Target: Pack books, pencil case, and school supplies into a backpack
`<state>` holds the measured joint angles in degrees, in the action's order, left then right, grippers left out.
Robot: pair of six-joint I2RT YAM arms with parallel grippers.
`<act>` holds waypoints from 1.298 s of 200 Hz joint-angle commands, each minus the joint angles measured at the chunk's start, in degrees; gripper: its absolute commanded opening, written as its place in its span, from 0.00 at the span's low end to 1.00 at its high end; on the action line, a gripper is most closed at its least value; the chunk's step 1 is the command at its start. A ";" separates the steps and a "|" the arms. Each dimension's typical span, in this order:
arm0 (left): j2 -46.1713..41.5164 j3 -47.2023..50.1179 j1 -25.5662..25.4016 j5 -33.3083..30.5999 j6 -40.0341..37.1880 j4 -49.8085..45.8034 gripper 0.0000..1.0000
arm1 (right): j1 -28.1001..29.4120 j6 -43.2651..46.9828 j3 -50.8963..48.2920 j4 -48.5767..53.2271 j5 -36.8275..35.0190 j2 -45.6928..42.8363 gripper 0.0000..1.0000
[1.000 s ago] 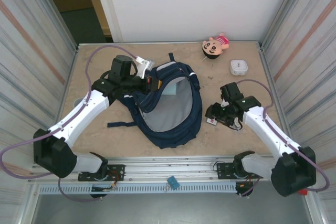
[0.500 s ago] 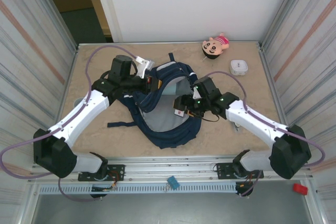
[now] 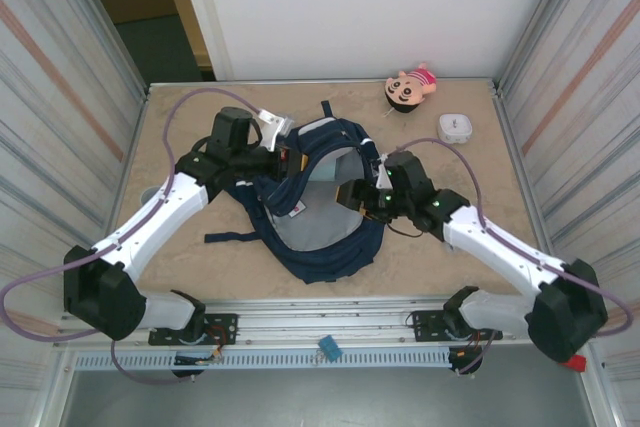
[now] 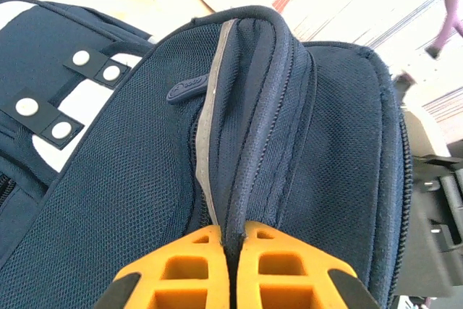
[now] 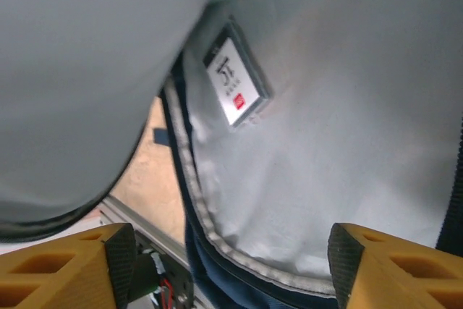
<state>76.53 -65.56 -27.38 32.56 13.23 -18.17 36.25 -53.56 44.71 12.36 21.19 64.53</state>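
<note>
Navy backpack [image 3: 330, 232] lying open on the table [image 3: 190, 122], white pack [image 5: 235, 81] inside.
Mesh-weave fabric, smooth grey lining; long axis runs far to near. The flat rectangular white pack lies diagonally on the lining. Left gripper [image 4: 231, 247] is clamped on the zippered rim fold; right gripper [image 5: 224, 265] hangs over the opening, fingers wide apart, empty.

A pink-clad doll [image 3: 411, 87] lay at the far edge of the beige surface [image 3: 410, 262], a small white square box [image 3: 455, 128] near it. A grey cup [image 3: 150, 194] sat by the left wall.

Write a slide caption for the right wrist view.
Open right end effector over the backpack lining, the small white pack lying inside.
</note>
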 commanded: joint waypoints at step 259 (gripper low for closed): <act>-11.52 19.10 5.40 -13.99 9.56 8.32 0.67 | 2.89 -1.43 -11.35 -23.88 -8.69 -1.12 0.32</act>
<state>69.93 -51.57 -25.28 22.22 20.40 -10.61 41.52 -54.33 32.56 -15.09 13.82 64.05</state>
